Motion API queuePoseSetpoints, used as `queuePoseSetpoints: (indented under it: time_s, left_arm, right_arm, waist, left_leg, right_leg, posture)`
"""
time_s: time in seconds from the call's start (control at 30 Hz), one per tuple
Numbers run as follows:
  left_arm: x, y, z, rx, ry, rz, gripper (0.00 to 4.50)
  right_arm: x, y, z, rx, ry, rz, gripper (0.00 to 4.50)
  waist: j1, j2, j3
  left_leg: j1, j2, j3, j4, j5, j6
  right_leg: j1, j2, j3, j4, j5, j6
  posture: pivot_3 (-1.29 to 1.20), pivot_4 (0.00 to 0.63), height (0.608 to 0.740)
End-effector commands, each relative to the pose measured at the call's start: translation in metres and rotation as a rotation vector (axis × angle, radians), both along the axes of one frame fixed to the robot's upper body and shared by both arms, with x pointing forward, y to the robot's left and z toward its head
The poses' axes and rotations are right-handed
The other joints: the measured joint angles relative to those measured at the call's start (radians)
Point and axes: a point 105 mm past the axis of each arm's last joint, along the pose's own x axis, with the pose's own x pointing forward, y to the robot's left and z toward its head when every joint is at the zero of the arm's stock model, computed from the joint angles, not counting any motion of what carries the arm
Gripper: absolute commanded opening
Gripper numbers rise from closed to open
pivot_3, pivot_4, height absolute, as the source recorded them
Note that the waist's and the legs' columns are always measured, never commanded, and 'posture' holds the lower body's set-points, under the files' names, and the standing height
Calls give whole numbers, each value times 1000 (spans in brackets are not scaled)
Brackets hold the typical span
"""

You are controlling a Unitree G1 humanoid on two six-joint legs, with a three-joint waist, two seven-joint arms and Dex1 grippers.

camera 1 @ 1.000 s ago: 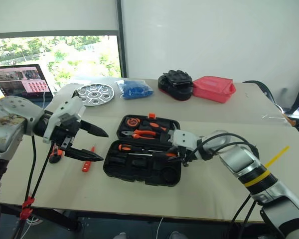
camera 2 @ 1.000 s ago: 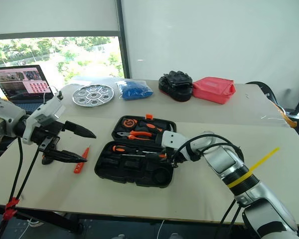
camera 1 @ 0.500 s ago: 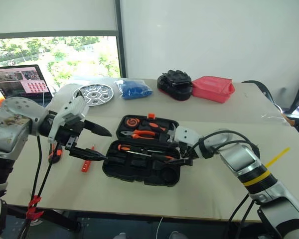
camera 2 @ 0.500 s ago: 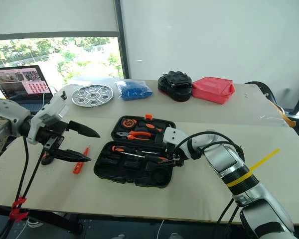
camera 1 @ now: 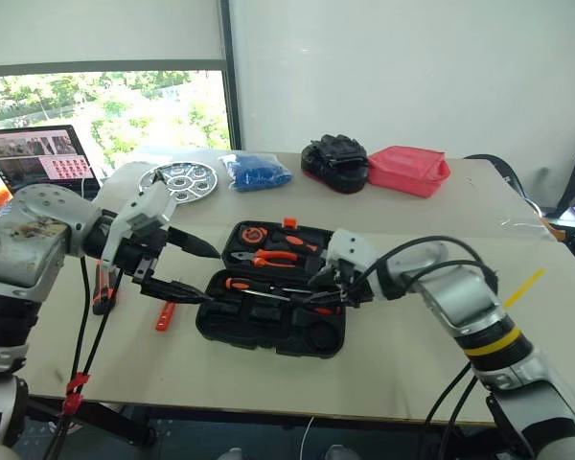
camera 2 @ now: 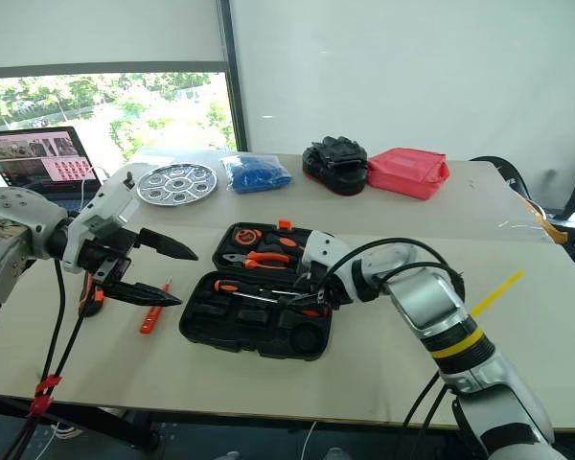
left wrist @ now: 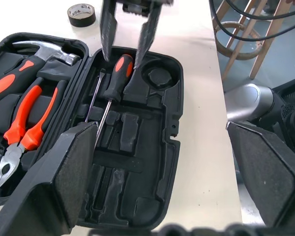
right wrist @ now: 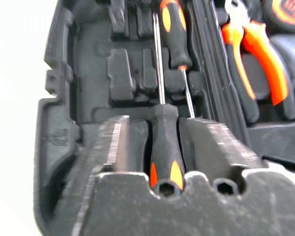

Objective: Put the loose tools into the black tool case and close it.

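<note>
A: Black plastic case (camera 1: 259, 337) is lying open on the table (camera 1: 412, 364), lid half away from the robot. Where's the right gripper (left wrist: 124, 55) sitting?

B: It's hanging over the case's near half, at the handle of a screwdriver (right wrist: 164, 147) that's lying in a slot there. Can't tell if it's clamping the handle or just straddling it.

A: Second screwdriver (right wrist: 173, 29)?

B: It's lying in the case too, right beside the first one's shaft, handle pointing the other way.

A: Left gripper (camera 1: 213, 276)?

B: It's hovering just left of the case, spread wide, gripping nothing, tips pointing at the case.

A: Anything loose?

B: Slim orange tester (camera 1: 165, 316) is lying on the table left of the case, below the left gripper. Another orange-and-black tool (camera 1: 101, 292) is lying further left of the case, partly hidden by the arm's cables, so I'm not naming it.

A: What's sitting in the lid half?

B: Pliers (camera 1: 273, 259), a hammer (left wrist: 44, 49) and a round tape measure (camera 1: 256, 233) are all sitting in slots there.

A: Behind the case?

B: Silver tray (camera 1: 180, 180), blue bag (camera 1: 259, 172), black bundle (camera 1: 335, 163) and red container (camera 1: 407, 171) are sitting along the table's far edge, well apart from the case. Laptop (camera 1: 38, 158) is standing far left of it.
</note>
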Motion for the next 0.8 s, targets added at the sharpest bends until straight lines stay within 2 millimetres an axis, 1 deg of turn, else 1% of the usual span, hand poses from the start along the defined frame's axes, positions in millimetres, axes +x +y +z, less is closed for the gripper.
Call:
queuePoseSetpoints:
  time_s: [0.03, 0.07, 0.1, 0.4, 0.8]
  left_arm:
    - [-1, -1, 12, 4, -54, -12, 4500]
    - [-1, 0, 12, 5, -55, -11, 4500]
    - [-2, 0, 12, 5, -55, -11, 4500]
    - [-3, 0, 12, 11, -57, -10, 4500]
    - [-3, -2, 12, 9, -58, -16, 4500]
  right_arm:
    - [8, 2, 6, 5, -49, -16, 518]
    - [9, 2, 5, 6, -48, -17, 204]
    - [9, 4, 4, 6, -48, -15, 94]
    - [11, 12, -4, 1, -45, -9, 94]
    - [16, 12, -18, -31, -22, -30, 94]
  waist:
    - [0, 0, 0]
    - [0, 0, 0]
    - [0, 0, 0]
    - [-2, 0, 0]
    - [-9, 0, 0]
  left_leg:
    - [0, 0, 0, 0, 0, 0]
    - [0, 0, 0, 0, 0, 0]
    - [0, 0, 0, 0, 0, 0]
    - [0, 0, 0, 0, 0, 0]
    - [0, 0, 0, 0, 0, 0]
  right_leg:
    - [0, 0, 0, 0, 0, 0]
    - [0, 0, 0, 0, 0, 0]
    - [0, 0, 0, 0, 0, 0]
    - [0, 0, 0, 0, 0, 0]
    - [0, 0, 0, 1, 0, 0]
  posture:
    - [0, 150, 740]
    - [0, 150, 740]
    - [0, 150, 740]
    - [0, 150, 740]
    - [0, 150, 740]
